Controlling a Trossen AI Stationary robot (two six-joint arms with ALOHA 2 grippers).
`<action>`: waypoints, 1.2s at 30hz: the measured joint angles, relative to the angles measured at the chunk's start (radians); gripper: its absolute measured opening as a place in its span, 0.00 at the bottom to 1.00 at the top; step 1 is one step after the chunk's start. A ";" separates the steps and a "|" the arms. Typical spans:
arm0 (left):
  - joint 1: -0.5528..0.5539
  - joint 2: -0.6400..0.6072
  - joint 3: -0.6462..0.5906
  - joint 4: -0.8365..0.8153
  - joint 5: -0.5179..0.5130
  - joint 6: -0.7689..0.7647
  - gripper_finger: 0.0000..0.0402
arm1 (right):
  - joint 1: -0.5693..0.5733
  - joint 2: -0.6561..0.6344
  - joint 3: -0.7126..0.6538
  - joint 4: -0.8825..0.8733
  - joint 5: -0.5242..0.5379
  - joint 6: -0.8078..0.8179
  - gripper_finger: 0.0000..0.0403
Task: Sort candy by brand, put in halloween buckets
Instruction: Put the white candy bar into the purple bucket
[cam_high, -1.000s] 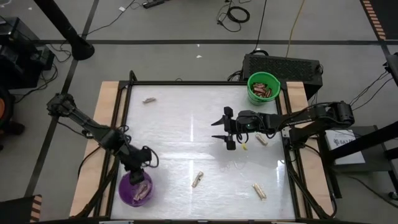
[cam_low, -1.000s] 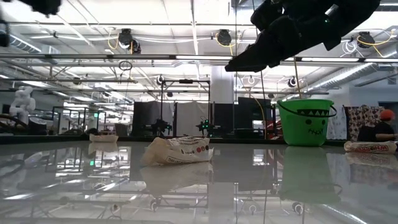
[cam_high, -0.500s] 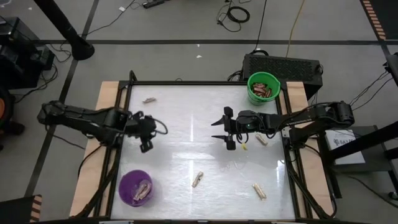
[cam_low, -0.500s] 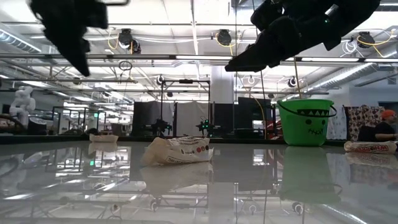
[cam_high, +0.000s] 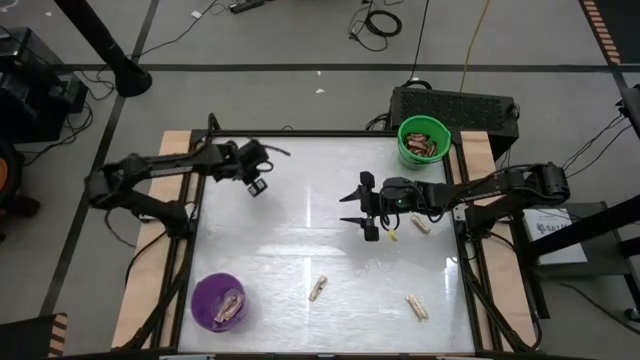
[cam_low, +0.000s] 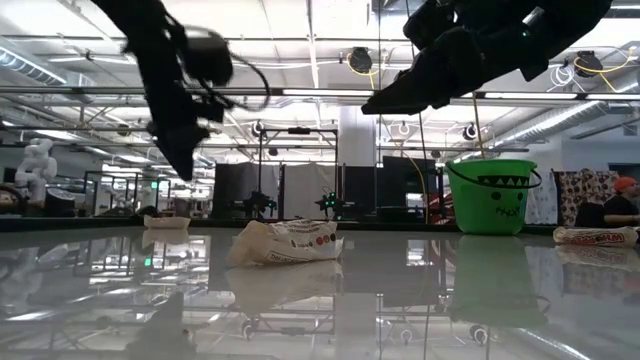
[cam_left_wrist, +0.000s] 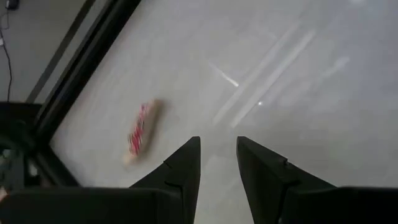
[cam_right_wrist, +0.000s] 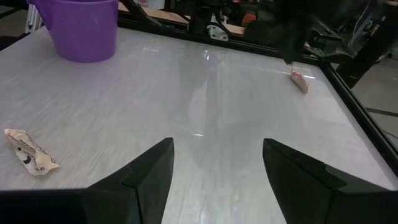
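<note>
One glossy white table (cam_high: 300, 240) carries two round plastic buckets: the green bucket (cam_high: 423, 142) at the far right corner, the purple bucket (cam_high: 218, 302) at the near left. Four pale wrapped candy bars (cam_high: 318, 288) lie loose. The right gripper (cam_high: 360, 208) hovers mid-table, fingers wide, empty. The left gripper (cam_high: 256, 176) hangs near the far-left bar (cam_left_wrist: 142, 130), jaws narrow, empty.

You have two buckets on the tabletop (cam_high: 300, 250): one green bucket (cam_high: 423, 141), one purple bucket (cam_high: 218, 302). Loose candy on the tabletop counts four: one pale bar (cam_high: 240, 160), a second pale bar (cam_high: 318, 288), a third (cam_high: 416, 306), and a fourth (cam_high: 421, 224). Candy inside each bucket is too small for you to count. Two arms.
</note>
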 joint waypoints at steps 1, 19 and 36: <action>0.031 0.030 0.000 0.031 0.010 0.039 0.28 | 0.000 0.000 0.000 0.000 0.000 -0.003 0.59; 0.276 0.297 0.043 0.192 -0.023 0.217 0.28 | 0.000 0.000 0.000 -0.039 0.000 -0.023 0.59; 0.294 0.418 0.060 0.220 -0.033 0.242 0.27 | 0.000 0.000 0.000 -0.038 0.000 -0.026 0.59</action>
